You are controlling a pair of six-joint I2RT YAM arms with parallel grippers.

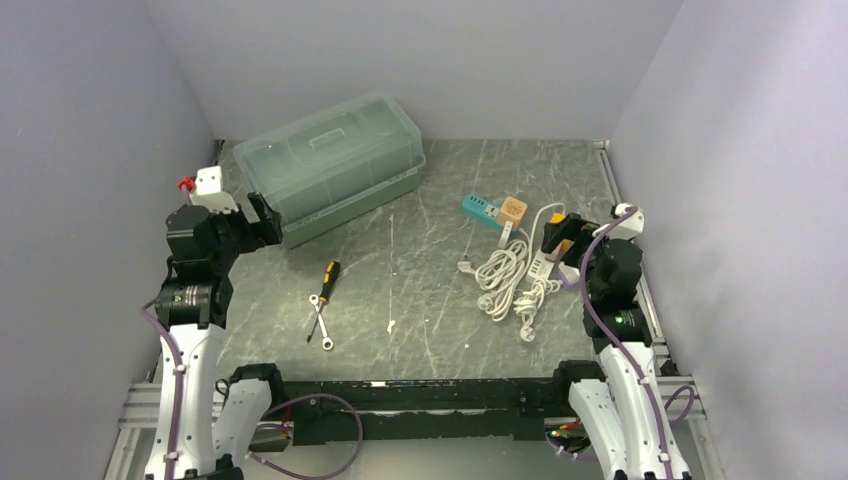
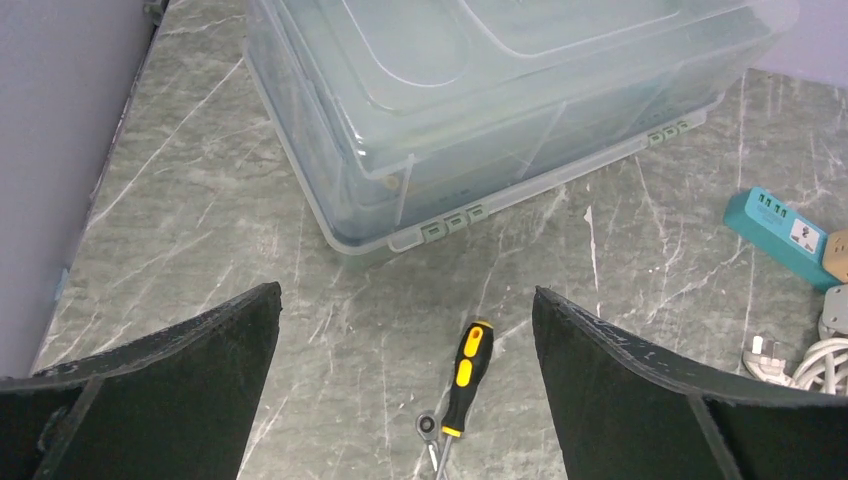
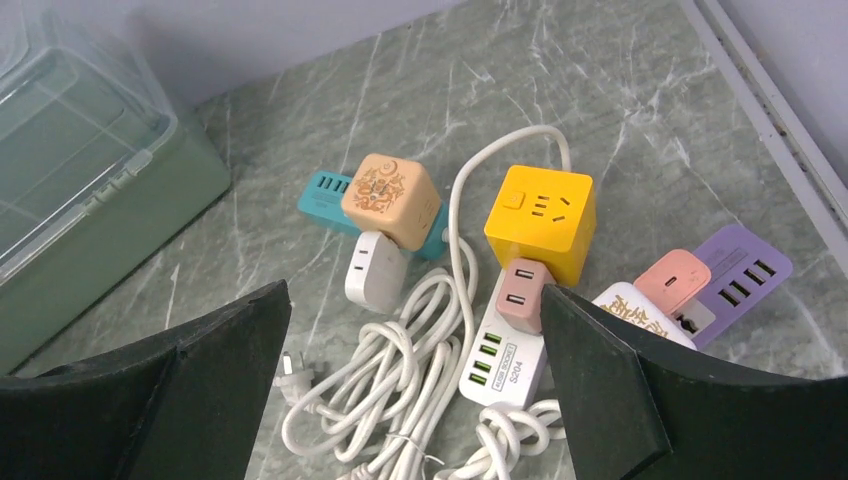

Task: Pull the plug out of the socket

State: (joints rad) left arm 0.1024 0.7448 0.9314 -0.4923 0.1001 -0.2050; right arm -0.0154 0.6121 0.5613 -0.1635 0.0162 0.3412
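Both left gripper (image 2: 405,292) and right gripper (image 3: 415,288) are hanging spread, empty. Mid-frame, pink plug (image 3: 520,295) is sitting in white power strip: rigid, light, probably best pinched across its sides.

Soft, even light from above; shadows faint. Mild sheen on the translucent pale green plastic box (image 2: 480,90) (no hard glare). All views sharp.

you're looking at a grey marbled table (image 1: 430,300) carrying a clear lidded box (image 1: 335,165) back left, a black-and-yellow-handled screwdriver (image 1: 328,274) lying front left, a teal power strip (image 1: 482,209) and coiled white cables (image 1: 505,275) sitting right.
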